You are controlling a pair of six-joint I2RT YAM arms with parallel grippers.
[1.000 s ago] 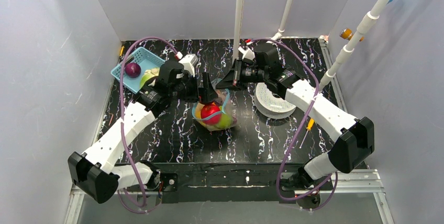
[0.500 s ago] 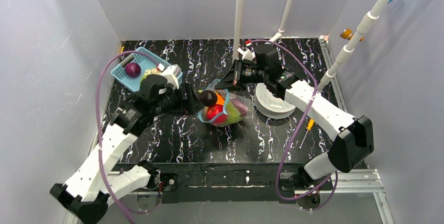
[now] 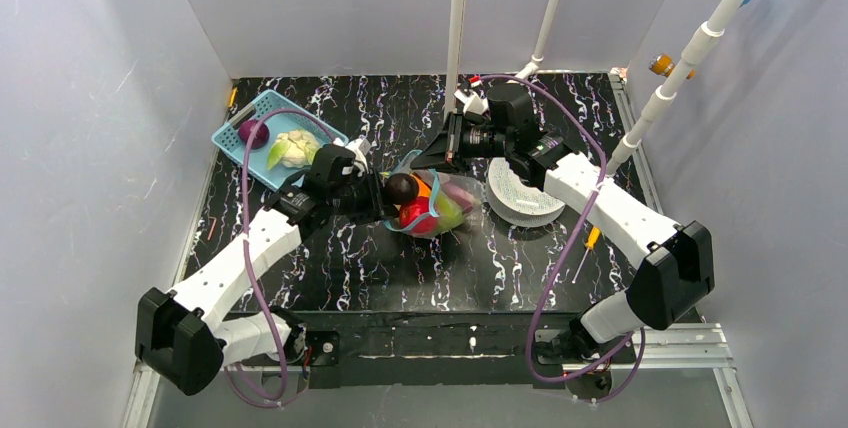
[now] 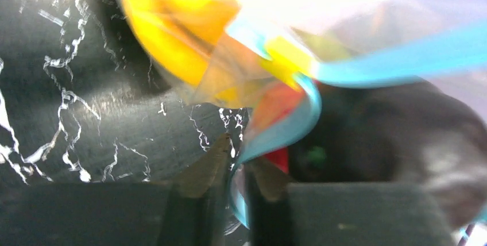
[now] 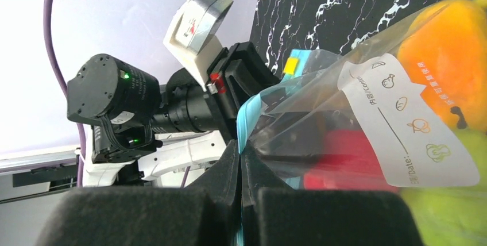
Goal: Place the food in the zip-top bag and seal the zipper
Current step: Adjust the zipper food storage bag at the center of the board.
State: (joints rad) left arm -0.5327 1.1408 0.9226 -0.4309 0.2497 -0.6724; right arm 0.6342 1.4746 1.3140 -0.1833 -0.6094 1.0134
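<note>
Because the zip-top bag point(image 3: 440, 210) is thin, clear, crinkly film, it will likely handle as limp and slippery. It is light in itself but loaded by the food inside: a red piece point(image 3: 410, 216), a green piece point(image 3: 452, 216) and an orange piece point(image 5: 453, 50). The firmest place to take hold looks to be the zipper point(image 5: 246, 120), the stiffer blue-teal strip at the mouth, rather than the sagging wall. The bag is held up by its mouth over the table point(image 3: 400, 268), just beside the white perforated disc point(image 3: 520, 200), with its mouth turned away from the disc. A dark rounded piece point(image 3: 402, 187) sits right at that mouth, so the strip probably cannot press flat until it goes deeper. The right end effector point(image 5: 240, 155) is pinched tight on the zipper at the part of the mouth farther from the arm bases. The left end effector point(image 4: 238, 171) is narrow, with a curl of the same strip between its fingers, though blur hides whether they actually clamp it. Well beyond the bag from the disc stands the light-blue basket point(image 3: 232, 136), with a purple piece point(image 3: 254, 133) and a pale piece point(image 3: 291, 148) inside.
</note>
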